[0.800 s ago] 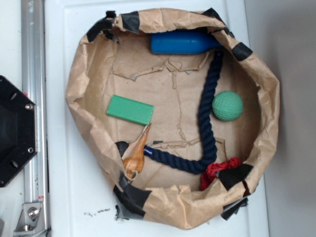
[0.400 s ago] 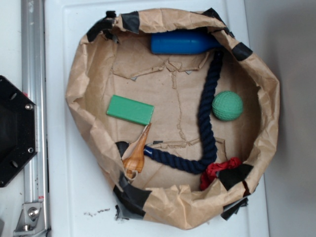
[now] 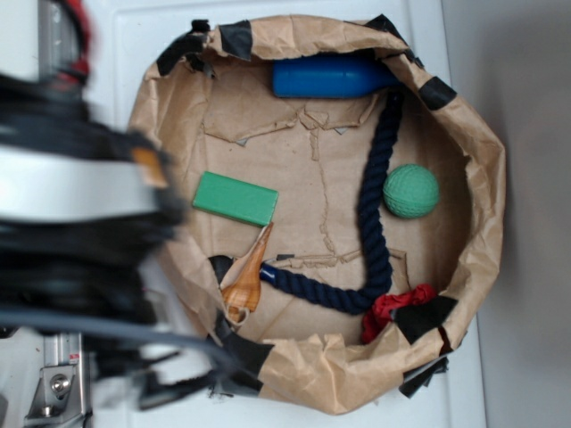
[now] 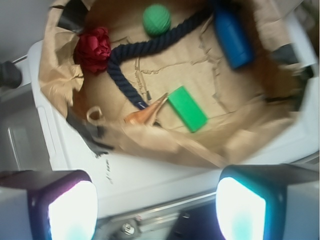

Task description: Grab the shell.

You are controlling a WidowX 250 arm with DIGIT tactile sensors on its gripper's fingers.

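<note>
Shell: the shell (image 3: pixel 247 283) lies in the paper-lined basin (image 3: pixel 482 178), near its wall, spire toward the green block (image 3: pixel 235 198), beside the navy rope (image 3: pixel 370 205)
Gripper: the gripper (image 4: pixel 157 202) hangs outside the rim; jaws spread, empty
Handling: probably light, rigid, glossy, slippery; pinch across the wide body, not the brittle tip

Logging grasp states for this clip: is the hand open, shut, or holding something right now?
Hand: open and empty, fingers wide apart, outside the paper bowl; the shell lies untouched inside.
</note>
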